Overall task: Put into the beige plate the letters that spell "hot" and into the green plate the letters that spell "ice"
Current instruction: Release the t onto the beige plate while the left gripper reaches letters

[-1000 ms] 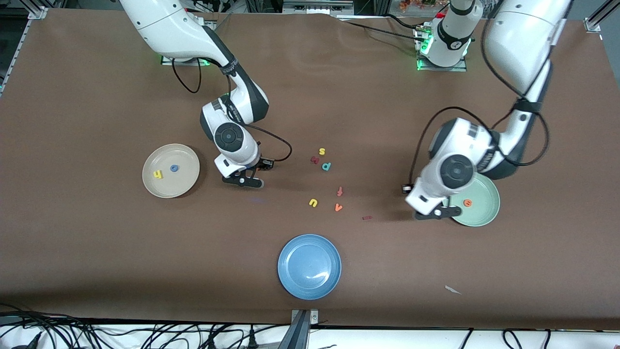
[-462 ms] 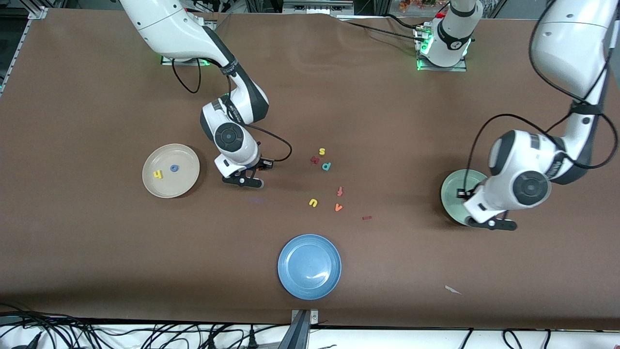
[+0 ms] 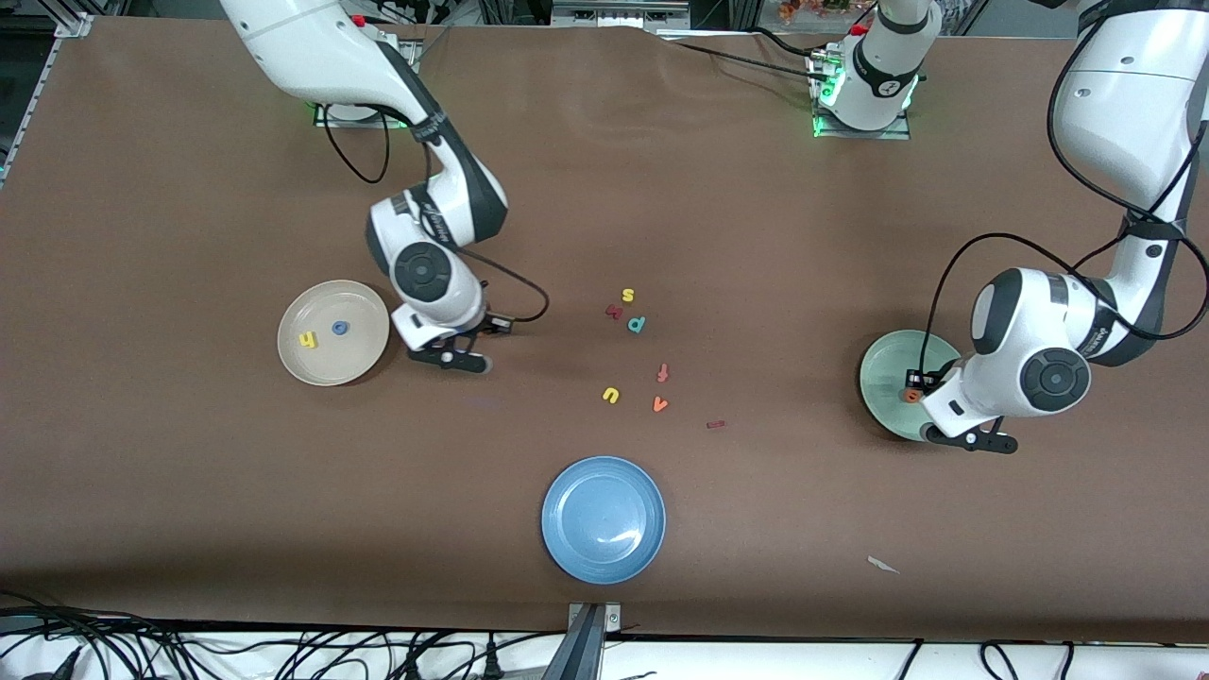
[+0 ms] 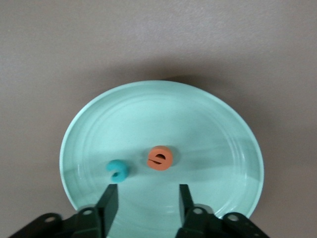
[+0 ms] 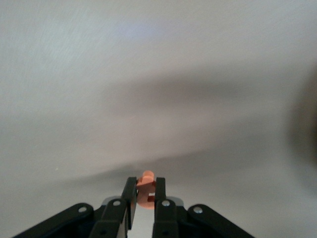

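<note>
My right gripper hangs over the table beside the beige plate, shut on the orange "t", which is pinched between its fingertips. The yellow "h" and blue "o" lie in that plate. Over the green plate my left gripper stands open with nothing between its fingers. In the left wrist view the teal "c" and orange "e" lie in the green plate, just ahead of the gripper. The dark red "i" lies on the table.
Loose letters lie mid-table: a yellow "s", a dark red piece, a teal "p", a reddish "f", a yellow "u" and an orange "v". A blue plate sits nearer the camera.
The left arm has swung across the green plate toward its own end of the table and settled over it. The right gripper has shifted a little toward the beige plate.
</note>
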`<state>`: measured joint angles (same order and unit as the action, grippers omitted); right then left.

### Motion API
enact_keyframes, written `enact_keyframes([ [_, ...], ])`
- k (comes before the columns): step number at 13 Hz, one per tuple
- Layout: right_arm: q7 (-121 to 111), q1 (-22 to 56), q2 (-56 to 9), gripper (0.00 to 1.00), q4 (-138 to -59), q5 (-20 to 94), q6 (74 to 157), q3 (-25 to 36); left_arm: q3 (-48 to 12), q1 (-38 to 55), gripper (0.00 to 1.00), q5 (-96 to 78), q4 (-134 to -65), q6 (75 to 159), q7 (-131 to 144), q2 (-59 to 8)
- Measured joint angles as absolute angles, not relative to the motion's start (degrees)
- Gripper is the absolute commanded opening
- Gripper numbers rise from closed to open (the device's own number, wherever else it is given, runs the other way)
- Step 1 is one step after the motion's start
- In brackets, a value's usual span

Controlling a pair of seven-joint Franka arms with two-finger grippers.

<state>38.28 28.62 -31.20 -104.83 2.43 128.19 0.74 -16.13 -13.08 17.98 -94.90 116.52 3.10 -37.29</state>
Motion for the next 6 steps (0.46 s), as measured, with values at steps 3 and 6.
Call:
enact_keyframes([
  [3, 34.50, 28.56, -27.46, 0.10, -104.98, 2.33, 119.98, 6.12, -17.10, -12.61, 1.00, 17.21, -93.48, 116.68, 8.20, -37.18],
  [6, 26.00, 28.48, -27.13, 0.11, -106.97, 2.32, 118.30, 11.50, -17.87, -8.57, 1.00, 15.38, -92.42, 116.70, 19.41, -37.20],
])
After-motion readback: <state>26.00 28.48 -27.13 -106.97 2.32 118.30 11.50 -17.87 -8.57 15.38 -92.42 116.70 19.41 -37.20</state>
